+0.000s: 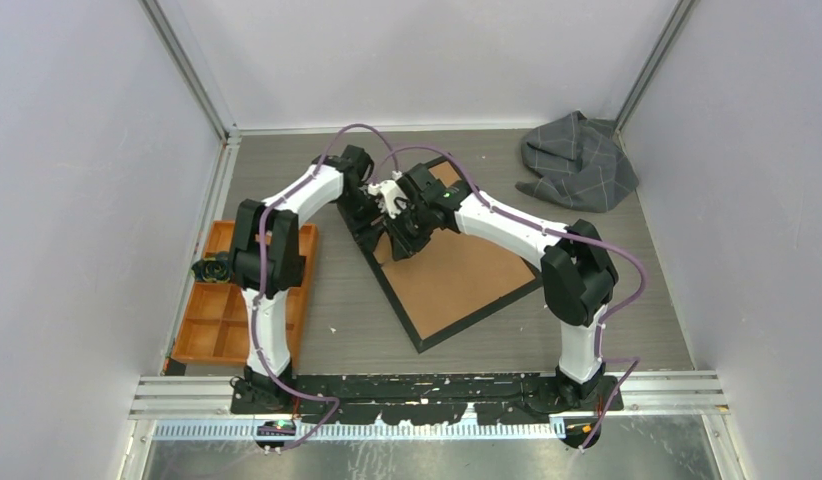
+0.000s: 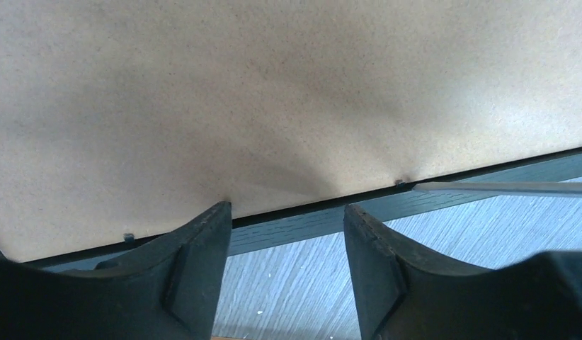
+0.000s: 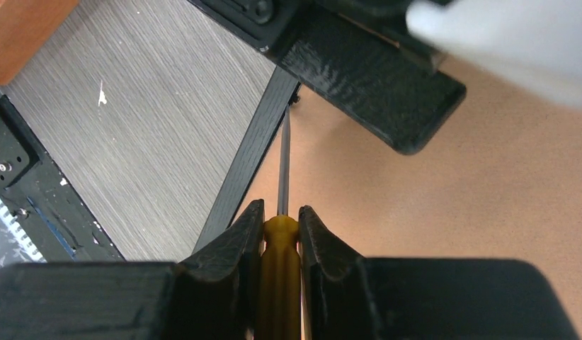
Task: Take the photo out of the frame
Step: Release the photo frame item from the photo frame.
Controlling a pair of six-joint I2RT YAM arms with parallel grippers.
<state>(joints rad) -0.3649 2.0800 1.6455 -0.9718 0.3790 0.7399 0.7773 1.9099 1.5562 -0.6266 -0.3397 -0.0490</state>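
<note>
With the right hand (image 3: 281, 216), clamped tight on the amber handle of the screwdriver (image 3: 280, 283), slide the blade low across the brown backing board (image 3: 415, 234) and under the small tab (image 2: 399, 182) at the black rim; lever gently, without gouging. Brace with the left hand (image 2: 287, 216), roughly half open and gripping nothing, tips poised at the rim of the frame (image 1: 457, 290), lying face down mid-surface (image 1: 607, 330), at its 11 o'clock end. No sign of the photo: presumably beneath the board.

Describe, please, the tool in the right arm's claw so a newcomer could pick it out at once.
Find the large black-edged picture frame lying brown board up on the grey wood-grain table. Over its left border the right claw is shut on a slim amber-handled screwdriver. Nothing else has its thin steel shaft, running along that border.
</note>
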